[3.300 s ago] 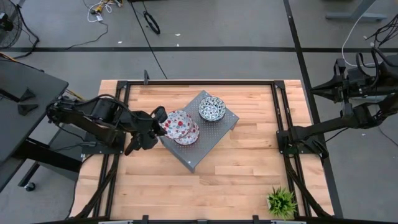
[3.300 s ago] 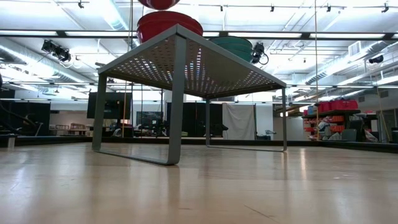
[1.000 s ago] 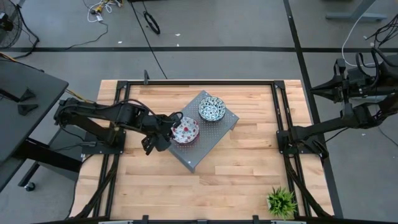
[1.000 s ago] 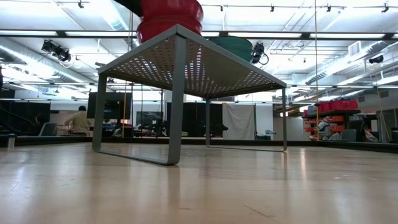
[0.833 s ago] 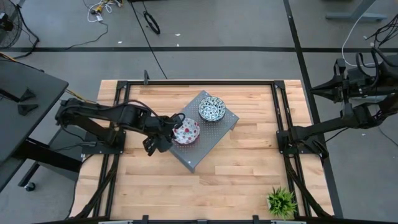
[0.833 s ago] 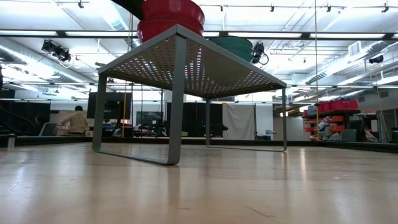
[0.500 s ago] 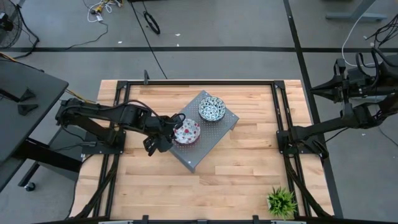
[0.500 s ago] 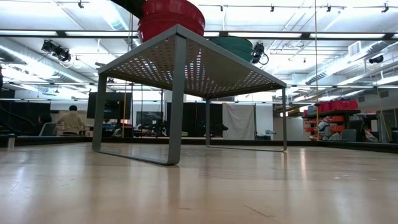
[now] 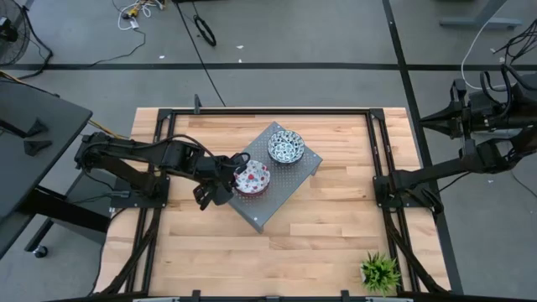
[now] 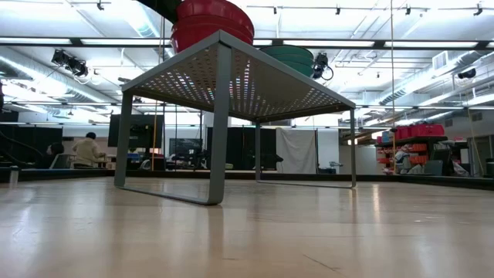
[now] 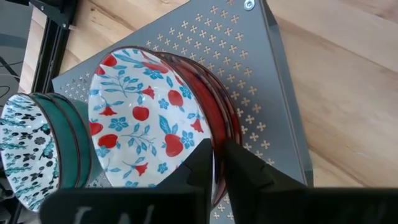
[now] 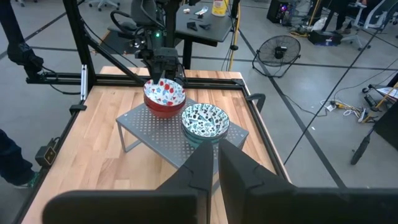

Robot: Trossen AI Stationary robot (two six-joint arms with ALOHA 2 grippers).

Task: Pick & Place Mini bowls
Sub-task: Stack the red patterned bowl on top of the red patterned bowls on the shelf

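A grey perforated stand (image 9: 275, 200) on the wooden table carries two stacks of mini bowls. The red-patterned stack (image 9: 252, 178) is at its left end and the teal-patterned stack (image 9: 285, 148) beside it, toward the far edge. Both stacks show in the left wrist view, red (image 11: 146, 118) and teal (image 11: 28, 149). My left gripper (image 9: 227, 177) is at the left rim of the top red bowl, starting to open. My right gripper (image 12: 216, 163) waits shut beyond the table's right edge, its arm (image 9: 436, 172) off the table. My left gripper (image 11: 217, 152) is letting go of the rim of the top red bowl (image 11: 214, 138) on the side toward the table's left. One finger (image 11: 198, 163) is inside the bowl and the other (image 11: 244, 165) outside. It comes slanting down from the table's left. The bowl sits nested in the red bowls beneath.
A small potted plant (image 9: 379, 271) stands near the table's near right corner. Black frame rails (image 9: 159, 168) run along the table's left and right sides. Bare wood (image 9: 319, 235) lies around the stand. A person (image 10: 86, 150) is in the room far behind.
My left gripper has lowered the held red bowl a little onto the red stack. In the low view the bowl now sits lower, and two separate red rims show. The gripper is starting to open on the rim.
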